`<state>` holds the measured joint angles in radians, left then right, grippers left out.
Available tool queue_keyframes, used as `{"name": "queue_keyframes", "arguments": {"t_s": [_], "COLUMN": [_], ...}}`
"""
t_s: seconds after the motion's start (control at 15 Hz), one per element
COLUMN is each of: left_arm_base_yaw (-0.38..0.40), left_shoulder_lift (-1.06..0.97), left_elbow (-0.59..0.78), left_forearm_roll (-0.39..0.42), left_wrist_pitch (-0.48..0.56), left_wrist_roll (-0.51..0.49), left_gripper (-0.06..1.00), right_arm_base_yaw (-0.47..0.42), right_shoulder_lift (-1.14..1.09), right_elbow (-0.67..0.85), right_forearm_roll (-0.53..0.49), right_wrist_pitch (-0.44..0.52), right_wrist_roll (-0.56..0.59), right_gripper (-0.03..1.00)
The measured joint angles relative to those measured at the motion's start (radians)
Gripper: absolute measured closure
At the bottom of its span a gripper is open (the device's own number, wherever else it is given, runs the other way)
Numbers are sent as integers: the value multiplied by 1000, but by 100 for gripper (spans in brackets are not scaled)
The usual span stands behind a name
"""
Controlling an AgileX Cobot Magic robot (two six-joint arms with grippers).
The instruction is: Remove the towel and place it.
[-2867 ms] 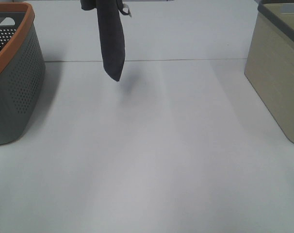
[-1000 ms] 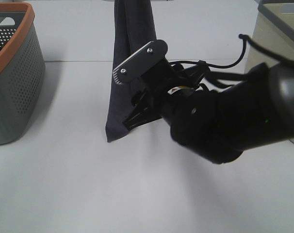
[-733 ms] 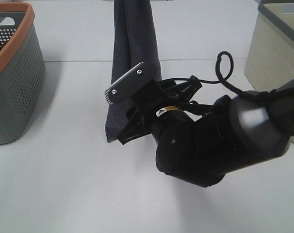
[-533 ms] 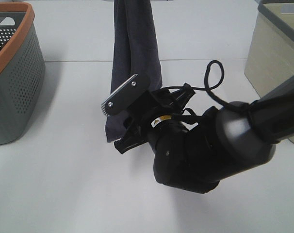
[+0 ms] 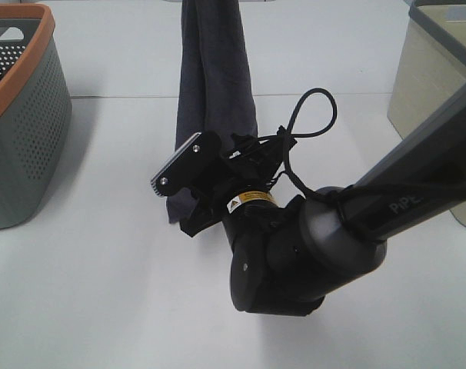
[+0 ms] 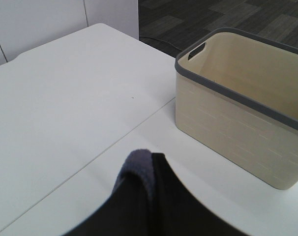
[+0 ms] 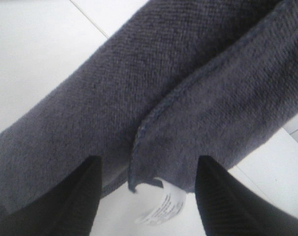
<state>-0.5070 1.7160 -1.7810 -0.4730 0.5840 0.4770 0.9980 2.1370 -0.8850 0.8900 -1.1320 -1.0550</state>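
The dark navy-grey towel (image 5: 215, 84) hangs as a long folded strip from above the top edge of the exterior view, its lower end just above the table. In the left wrist view my left gripper (image 6: 148, 196) is shut on a fold of the towel (image 6: 138, 164). My right gripper (image 5: 189, 217) reaches in from the right at the towel's lower end. In the right wrist view its two dark fingers (image 7: 80, 194) stand apart, open, with the towel (image 7: 154, 98) and its small white tag (image 7: 163, 210) hanging between them.
A grey perforated basket with an orange rim (image 5: 21, 108) stands at the left edge of the white table. A beige basket with a dark grey rim (image 5: 441, 115) stands at the right, also seen as the beige basket (image 6: 237, 103). The right arm's bulk covers the table's middle.
The right arm has slid down and to the left along the hanging towel to its lower end. The towel hangs lower than it did, and the left gripper's hold is unchanged.
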Motion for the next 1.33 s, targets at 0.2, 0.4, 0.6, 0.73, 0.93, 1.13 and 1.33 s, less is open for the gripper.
{"name": "queue_keyframes", "arguments": {"t_s": [0.2,0.4,0.6,0.73,0.93,1.13,1.33], "left_arm_base_yaw": [0,0,0,0,0,0,0], "left_shoulder_lift": [0,0,0,0,0,0,0], "left_elbow": [0,0,0,0,0,0,0], "left_forearm_roll": [-14,-14,-14,-13,-6,5,5], "left_wrist_pitch": [6,6,7,7,6,6,6], "left_wrist_roll": [0,0,0,0,0,0,0], "left_gripper": [94,94,94,94,94,94,94], "right_arm_base_yaw": [0,-31,-67,-67,-67,-45,-26], "right_shoulder_lift": [25,28,28,28,28,28,24], "right_elbow": [-46,-57,-58,-58,-58,-58,-58], "right_forearm_roll": [19,46,73,72,73,124,137], "right_wrist_pitch": [-20,-50,-57,-69,-69,-69,-69], "right_wrist_roll": [-6,-24,-39,-49,-50,-52,1], "right_gripper": [41,45,51,57,60,60,60]}}
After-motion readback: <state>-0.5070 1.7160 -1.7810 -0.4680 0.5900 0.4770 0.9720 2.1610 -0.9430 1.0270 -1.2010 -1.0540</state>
